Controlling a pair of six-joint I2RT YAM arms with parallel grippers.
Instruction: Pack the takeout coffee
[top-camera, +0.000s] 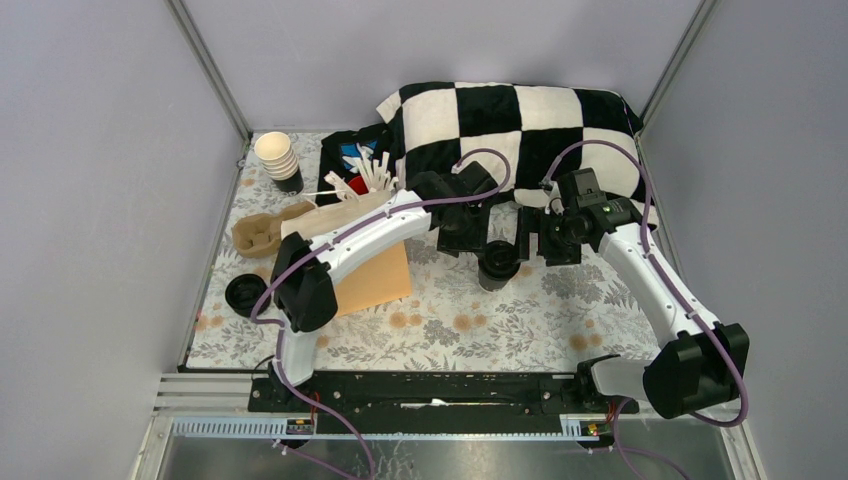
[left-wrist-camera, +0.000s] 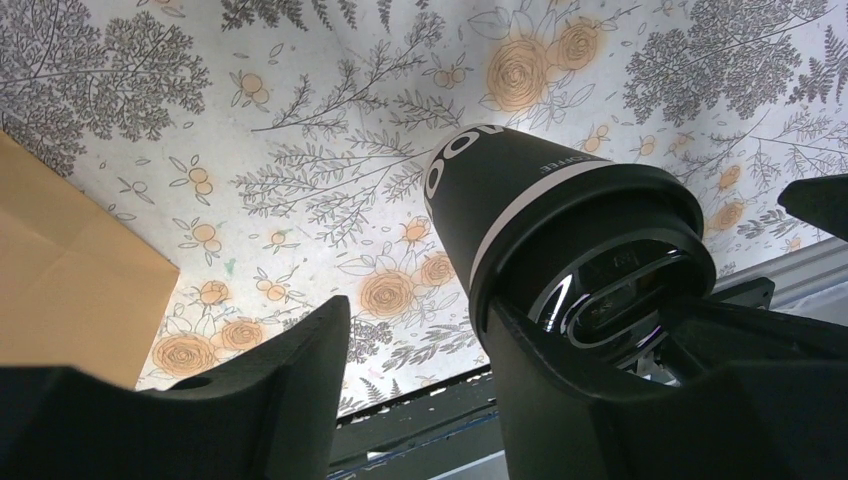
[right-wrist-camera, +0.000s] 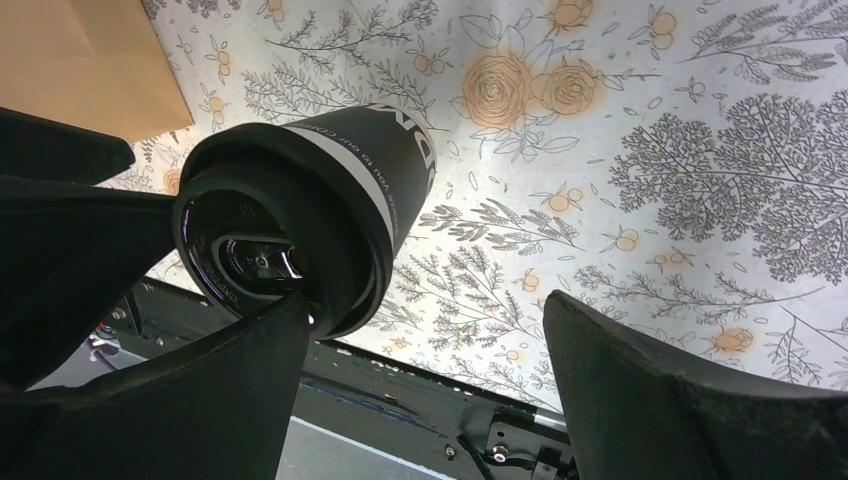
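coffee cup (top-camera: 497, 264) blk | tablecloth (top-camera: 480, 325) floral gry/orng | pillow (top-camera: 500, 115) blk/wht chk

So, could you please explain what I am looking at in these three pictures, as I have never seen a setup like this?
The machine is a left arm and a right arm, bolted side by side. The wide picture looks down from above; the others come from wrist cameras. On the floral cloth are a lidded takeout coffee, a brown paper bag, a stack of pale cups, a cardboard cup carrier and a loose black lid. The left claw and right claw both stand open, one each side of the coffee; nothing is held.
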